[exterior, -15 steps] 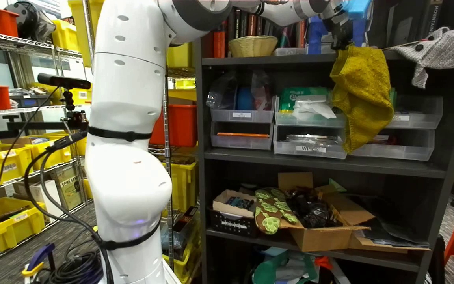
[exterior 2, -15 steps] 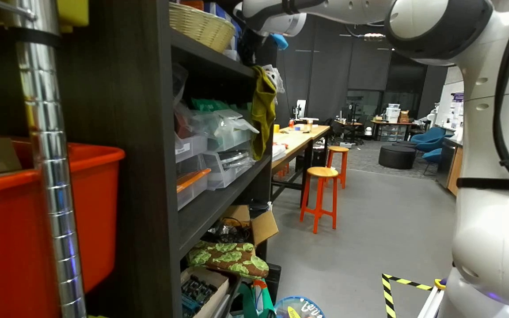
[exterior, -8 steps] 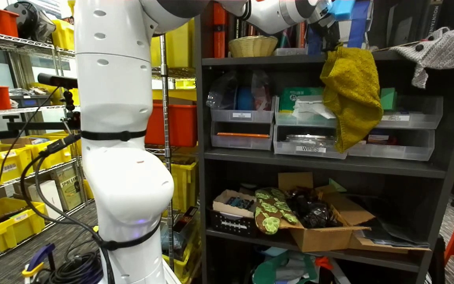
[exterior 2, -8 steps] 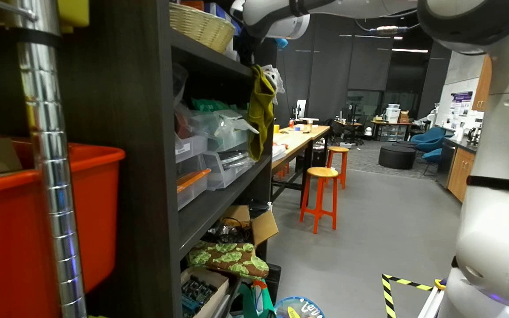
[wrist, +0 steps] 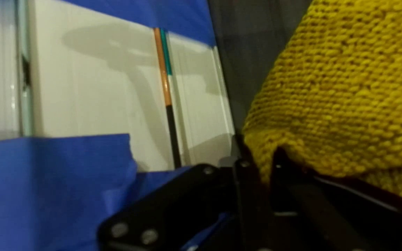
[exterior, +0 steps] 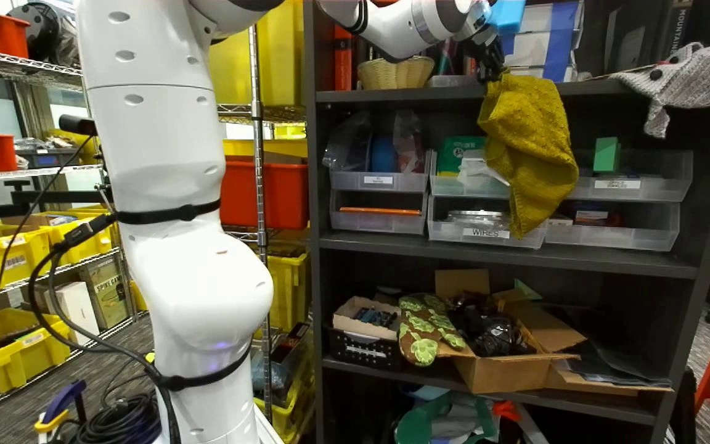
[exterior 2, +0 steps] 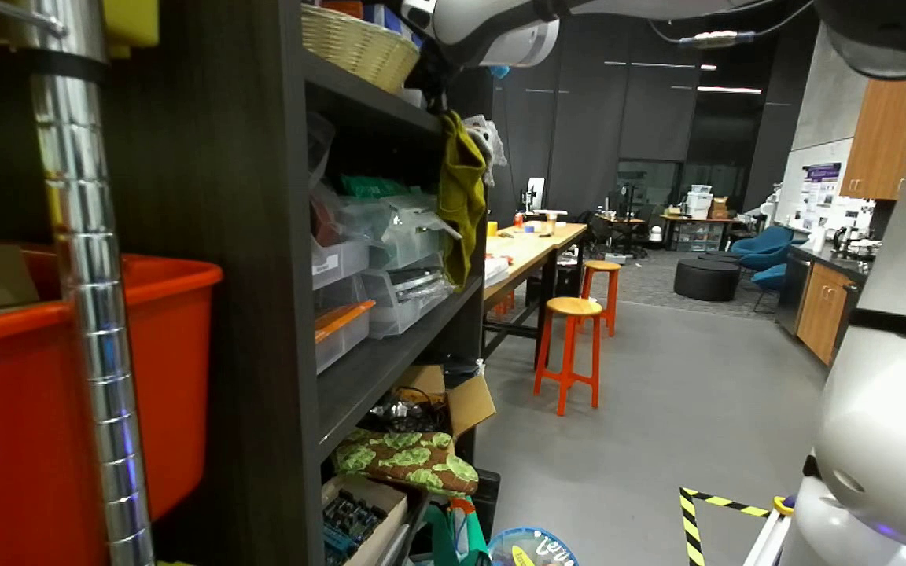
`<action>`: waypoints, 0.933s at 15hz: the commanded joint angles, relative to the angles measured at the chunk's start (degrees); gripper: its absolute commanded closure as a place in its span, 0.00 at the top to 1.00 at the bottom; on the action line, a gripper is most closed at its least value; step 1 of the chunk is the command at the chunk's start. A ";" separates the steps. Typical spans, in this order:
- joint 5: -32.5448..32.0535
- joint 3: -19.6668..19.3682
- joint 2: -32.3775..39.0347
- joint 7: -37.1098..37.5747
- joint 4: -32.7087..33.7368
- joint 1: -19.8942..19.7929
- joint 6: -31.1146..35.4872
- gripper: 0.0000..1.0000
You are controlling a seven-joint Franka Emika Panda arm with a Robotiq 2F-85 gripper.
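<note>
Mustard knit cloth point(exterior: 530, 148) is dangling in front of the dark bookcase point(exterior: 632, 262), long axis pretty much straight up and down in both exterior views, narrow end pointing down. Gripper point(wrist: 265, 167) has its jaws clamped on the top corner with just the fabric's thickness between them. From here the cloth covers part of the clear WIRES bin point(exterior: 485, 234) and the upper bin point(exterior: 463, 187); honestly can't tell if it's touching either. White boxes point(exterior: 530, 50) with blue tape point(exterior: 557, 37) on them sit just beside the gripper, a wicker basket point(exterior: 395, 73) shares their shelf point(exterior: 404, 96), and a grey knitted critter point(exterior: 678, 80) droops over its edge farther along.
</note>
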 commanded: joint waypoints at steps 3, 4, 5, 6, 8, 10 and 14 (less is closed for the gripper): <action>1.06 -0.08 -1.82 0.57 -3.75 0.83 0.61 0.01; 1.75 -0.30 -1.55 0.58 -3.16 0.74 0.14 0.01; 2.78 -0.62 -1.16 0.56 -2.36 0.62 -0.24 0.01; 3.96 -0.94 -0.97 0.44 -1.84 0.53 -0.38 0.01; 7.36 -1.70 -0.95 -0.17 -0.77 0.43 -0.84 0.01; 11.89 -2.83 -1.36 -1.39 0.04 0.28 -1.15 0.01; 22.01 -6.03 -1.96 -4.11 2.28 -0.58 -2.37 0.01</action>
